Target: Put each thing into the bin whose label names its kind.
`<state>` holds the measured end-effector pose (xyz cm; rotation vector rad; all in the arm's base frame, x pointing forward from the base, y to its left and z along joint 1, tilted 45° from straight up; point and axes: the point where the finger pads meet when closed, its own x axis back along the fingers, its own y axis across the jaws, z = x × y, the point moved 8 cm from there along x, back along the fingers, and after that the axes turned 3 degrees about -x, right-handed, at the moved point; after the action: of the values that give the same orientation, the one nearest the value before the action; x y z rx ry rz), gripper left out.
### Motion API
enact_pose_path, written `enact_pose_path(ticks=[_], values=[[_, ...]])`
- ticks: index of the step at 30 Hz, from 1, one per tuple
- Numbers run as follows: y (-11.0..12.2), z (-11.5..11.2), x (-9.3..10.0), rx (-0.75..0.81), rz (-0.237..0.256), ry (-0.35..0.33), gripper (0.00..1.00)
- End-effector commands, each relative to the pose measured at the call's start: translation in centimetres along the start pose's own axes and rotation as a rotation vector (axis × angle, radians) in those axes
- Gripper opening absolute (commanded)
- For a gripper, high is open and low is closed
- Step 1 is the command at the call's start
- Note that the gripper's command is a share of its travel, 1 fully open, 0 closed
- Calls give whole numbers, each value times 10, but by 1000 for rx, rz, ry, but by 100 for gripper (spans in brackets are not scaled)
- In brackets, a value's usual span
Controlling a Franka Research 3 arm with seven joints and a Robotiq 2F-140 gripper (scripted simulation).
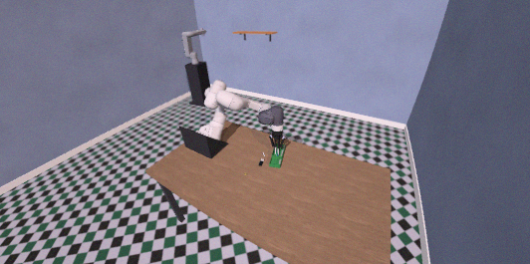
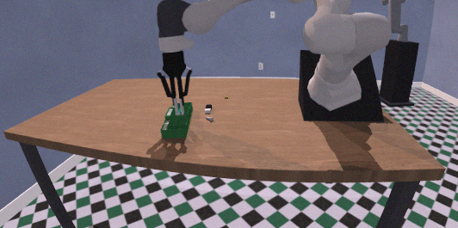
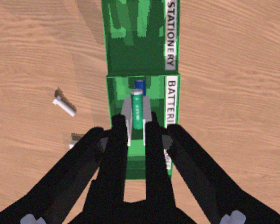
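While your table [image 2: 267, 142] spreads wide around the work, the two green bins [image 2: 176, 122] sit end to end close to one of its edges, labelled STATIONERY and BATTERY. Your gripper [image 3: 138, 117] hangs over the battery bin, pinched on a small green battery [image 3: 138, 94]. Two small bits [image 2: 208, 113] lie just beside the bins.
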<state>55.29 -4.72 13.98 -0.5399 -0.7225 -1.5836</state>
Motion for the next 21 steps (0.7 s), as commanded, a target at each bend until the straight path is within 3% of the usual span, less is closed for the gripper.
enact_pose_path(ticks=[1, 5, 6, 21], values=[[1, 0, -1, -4, -4, -2, 5], [1, 0, -1, -4, -4, -2, 5], [1, 0, -1, -4, -4, -2, 17], [1, 0, -1, -4, -4, -2, 17]])
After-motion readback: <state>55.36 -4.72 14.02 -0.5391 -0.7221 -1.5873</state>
